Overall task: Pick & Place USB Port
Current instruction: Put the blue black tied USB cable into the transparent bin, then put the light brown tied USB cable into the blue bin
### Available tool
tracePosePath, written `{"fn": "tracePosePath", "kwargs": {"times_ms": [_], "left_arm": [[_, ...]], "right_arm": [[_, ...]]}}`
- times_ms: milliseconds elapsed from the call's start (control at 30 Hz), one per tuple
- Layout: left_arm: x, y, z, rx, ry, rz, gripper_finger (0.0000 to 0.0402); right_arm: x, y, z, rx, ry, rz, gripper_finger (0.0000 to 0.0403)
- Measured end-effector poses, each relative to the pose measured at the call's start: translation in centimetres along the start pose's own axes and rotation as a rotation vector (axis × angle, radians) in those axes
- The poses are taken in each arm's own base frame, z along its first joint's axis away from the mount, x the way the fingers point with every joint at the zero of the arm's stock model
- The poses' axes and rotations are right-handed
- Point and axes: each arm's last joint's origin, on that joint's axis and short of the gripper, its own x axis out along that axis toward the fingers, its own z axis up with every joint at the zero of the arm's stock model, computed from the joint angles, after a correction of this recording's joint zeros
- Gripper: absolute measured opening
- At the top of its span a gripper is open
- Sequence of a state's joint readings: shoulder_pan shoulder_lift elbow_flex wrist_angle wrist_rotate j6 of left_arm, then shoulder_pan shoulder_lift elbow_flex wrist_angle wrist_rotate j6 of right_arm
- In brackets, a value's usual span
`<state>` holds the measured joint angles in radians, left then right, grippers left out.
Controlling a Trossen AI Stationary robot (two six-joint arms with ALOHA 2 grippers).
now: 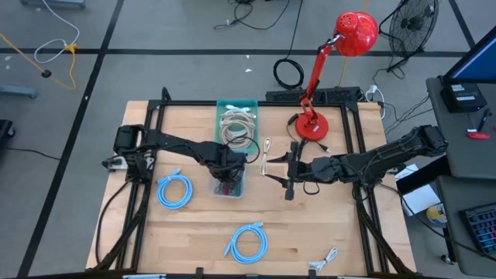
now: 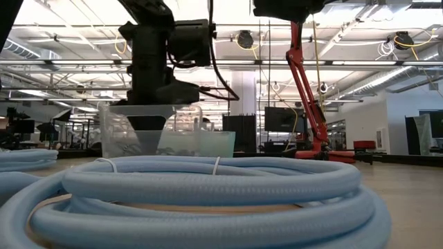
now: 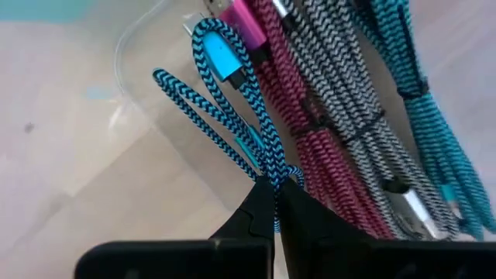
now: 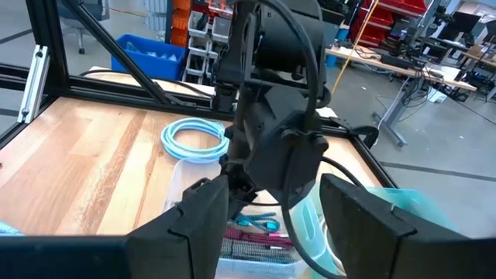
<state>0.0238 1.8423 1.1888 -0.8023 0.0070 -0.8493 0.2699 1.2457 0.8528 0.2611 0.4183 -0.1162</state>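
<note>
the left gripper (image 3: 275,190) is pinched shut on a blue braided usb cable (image 3: 232,116), inside the clear plastic bin (image 1: 230,184) beside the pink and grey braided cables (image 3: 325,108). this looks like the pick step; next calls for lifting the cable clear without snagging its neighbours. the right gripper (image 4: 275,205) waits nearby, jaws half open, empty.
</note>
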Motion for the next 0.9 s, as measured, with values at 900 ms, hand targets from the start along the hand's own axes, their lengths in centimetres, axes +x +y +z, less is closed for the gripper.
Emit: {"fn": "tracePosePath", "kwargs": {"times_ms": [900], "left_arm": [[-3.6, -0.8, 0.4, 0.139, -0.039, 0.098, 0.0085]], "right_arm": [[0.0, 0.0, 0.0, 0.0, 0.001, 0.0, 0.0196]]}}
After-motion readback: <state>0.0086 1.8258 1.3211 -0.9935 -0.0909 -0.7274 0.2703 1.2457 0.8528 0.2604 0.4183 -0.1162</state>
